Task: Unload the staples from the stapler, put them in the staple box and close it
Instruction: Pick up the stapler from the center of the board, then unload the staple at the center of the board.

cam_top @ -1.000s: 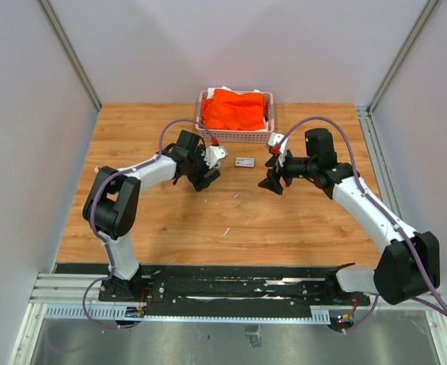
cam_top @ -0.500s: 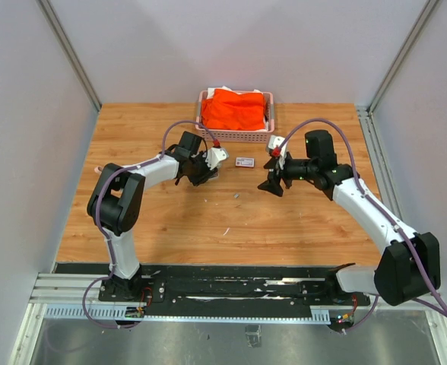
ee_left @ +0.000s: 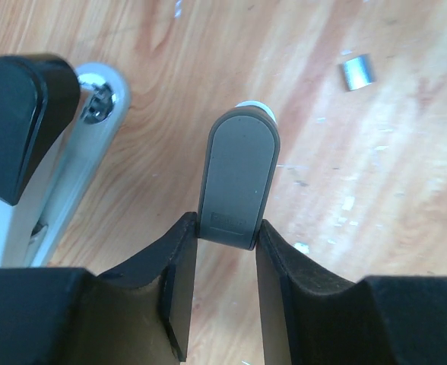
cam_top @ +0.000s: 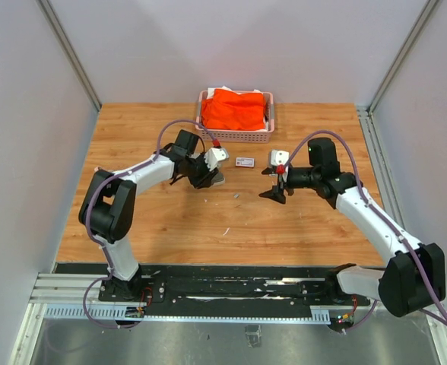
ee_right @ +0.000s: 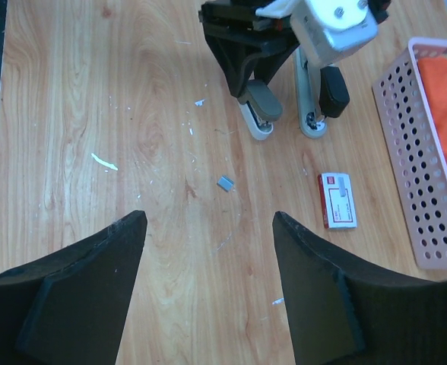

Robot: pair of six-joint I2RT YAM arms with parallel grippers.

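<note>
Staples (ee_right: 225, 182) on table (cam_top: 170, 220), cloth (cam_top: 235, 109) in basket (cam_top: 239, 137)

Box (cam_top: 245, 161) between basket (cam_top: 235, 138) and staples (cam_top: 236, 195)

left arm (cam_top: 144, 173): reaches forward and inward, elbow bent, white forearm angled toward the centre. left gripper (cam_top: 207, 176) tips downward at the end of it. Wrist view: left gripper (ee_left: 225, 232) clamped, both black fingers (ee_left: 176, 289) pressed flat against the sides of the grey arm of the stapler (ee_left: 239, 167), which juts out ahead of the fingertips.

right arm (cam_top: 368, 217): stretched forward and inward, forearm rising to the wrist, hand turned toward the left one. right gripper (cam_top: 274, 193) points mostly sideways. Wrist view: right gripper (ee_right: 208, 228) spread wide, the two dark fingers (ee_right: 87, 289) well apart.
</note>
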